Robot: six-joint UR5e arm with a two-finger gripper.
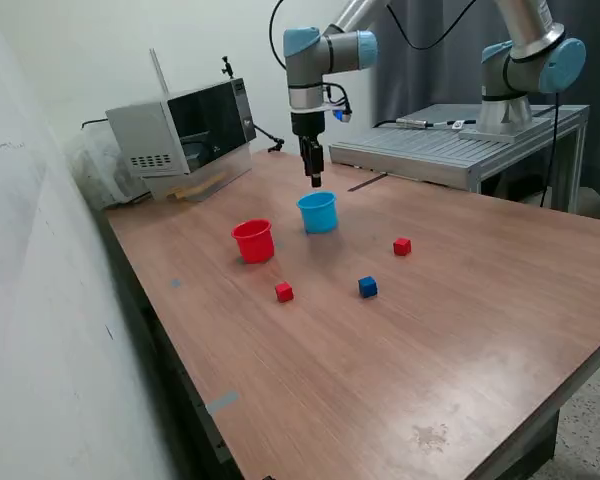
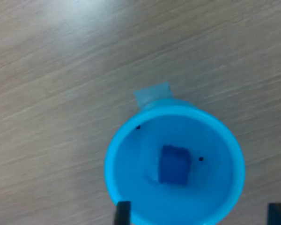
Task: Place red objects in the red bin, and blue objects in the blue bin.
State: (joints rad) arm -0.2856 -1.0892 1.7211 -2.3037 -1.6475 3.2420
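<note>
Table (image 1: 460,340) fills most of the exterior frame, w/ the arm coming in from the top centre. Gripper (image 1: 315,180) hangs just above the blue bin (image 1: 318,213), centre-upper frame. In the wrist view the finger tips (image 2: 123,213) show at the lower edge, set apart and w/ nothing between them, so the hand is released.

Step in hand, as I judge it: drop of one blue cube into the blue bin is done. Next move calls for lifting clear, then going to a cube on the table, lining the fingers up w/ its flat sides and coming down w/o nudging it.

Containers: blue bin (image 2: 174,164) holds one blue cube (image 2: 173,164) on its floor. Red bin (image 1: 253,241), just left of the blue one in the exterior frame; can't see inside.

Loose cubes, all below the bins in frame: blue cube (image 1: 367,287) centre, red cube (image 1: 284,292) to its left, red cube (image 1: 402,246) further right, well apart from each other
</note>
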